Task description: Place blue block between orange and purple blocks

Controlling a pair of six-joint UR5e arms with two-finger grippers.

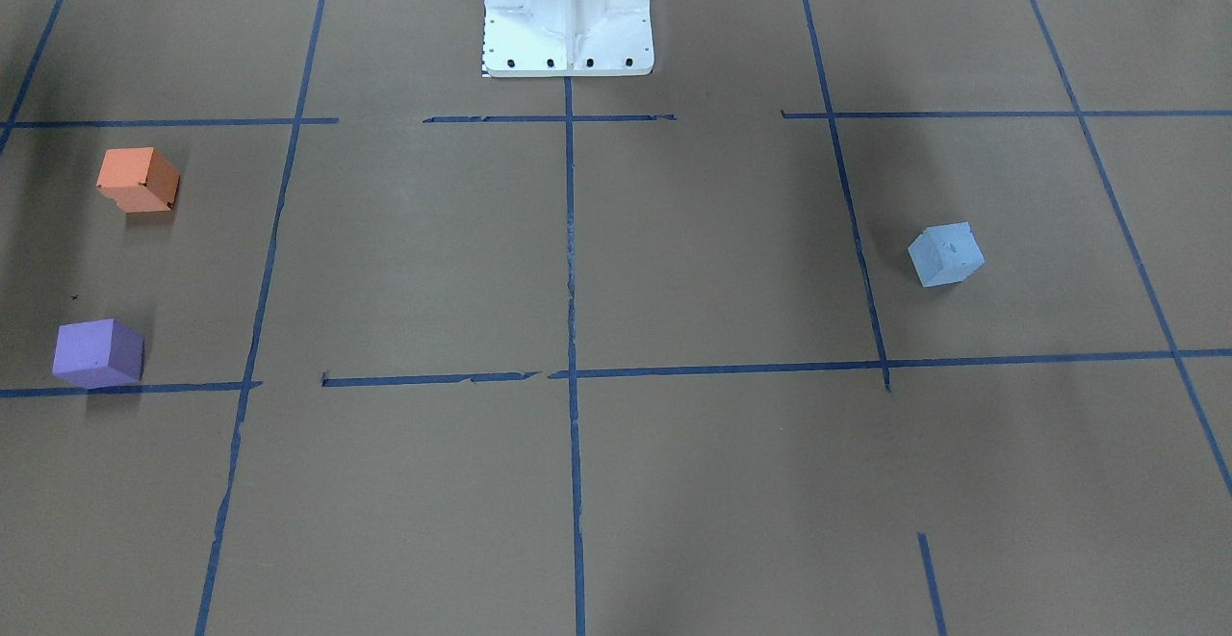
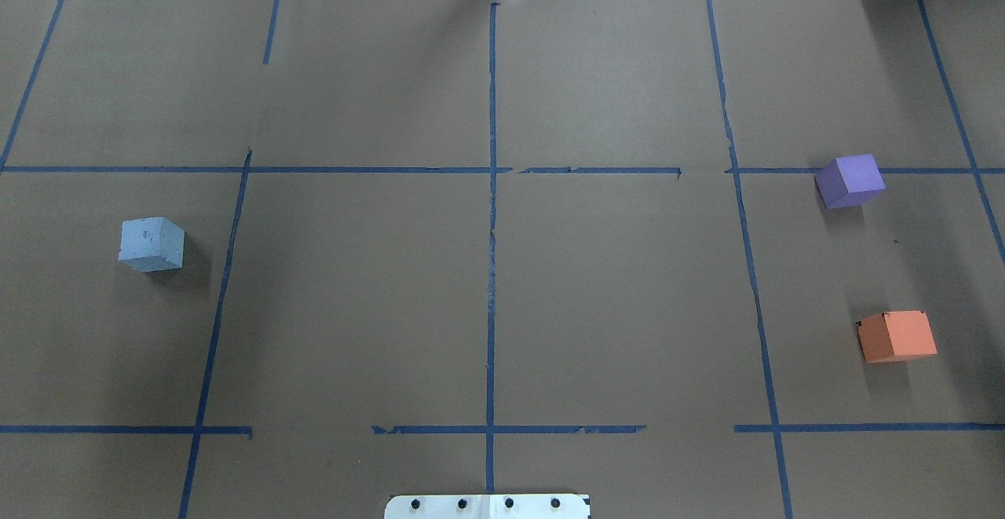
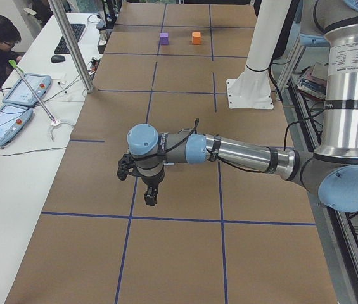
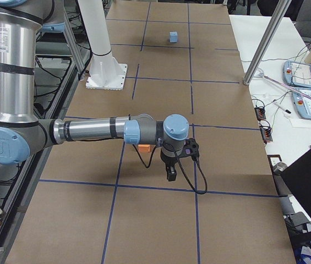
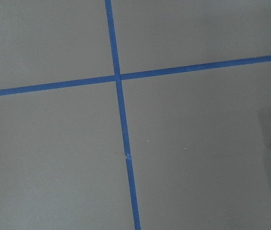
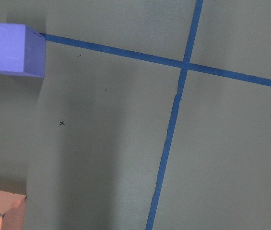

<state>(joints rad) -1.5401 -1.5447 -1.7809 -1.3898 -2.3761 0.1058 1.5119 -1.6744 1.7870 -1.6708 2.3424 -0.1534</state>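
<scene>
Taped brown paper [image 2: 353,307] bears matte cubes: blue block [image 2: 151,243], orange block [image 2: 897,336], purple block [image 2: 850,180]; left gripper [image 3: 151,197] and right gripper [image 4: 170,175] state unclear.

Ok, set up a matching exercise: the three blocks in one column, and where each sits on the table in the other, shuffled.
Things:
1. blue block
2. orange block
3. purple block

Places:
A. robot's right side, against a tape line, farther from the base
B. robot's left side, alone
C. robot's right side, nearer the base

Pairs: 1-B, 2-C, 3-A
</scene>
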